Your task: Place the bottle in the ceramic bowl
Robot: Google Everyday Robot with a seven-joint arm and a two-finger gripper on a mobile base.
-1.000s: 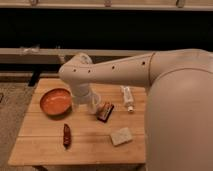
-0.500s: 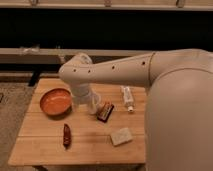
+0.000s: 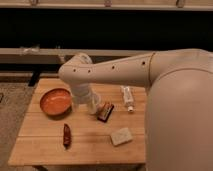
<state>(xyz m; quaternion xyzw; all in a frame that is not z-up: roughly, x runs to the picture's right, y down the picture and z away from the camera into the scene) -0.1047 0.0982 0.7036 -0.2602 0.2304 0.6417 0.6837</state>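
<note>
Most of the hand point(image 3: 89, 104) hides under arm point(image 3: 116, 70), beside ceramic bowl point(image 3: 55, 101)

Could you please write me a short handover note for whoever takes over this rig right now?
The claw is low over the table beside the ceramic bowl, mostly hidden by the arm, not at the bottle.
The bottle lies on the table, across the arm from the bowl.
Done: nothing yet.
Left: reach the bottle, grasp it, place it in the bowl.
</note>
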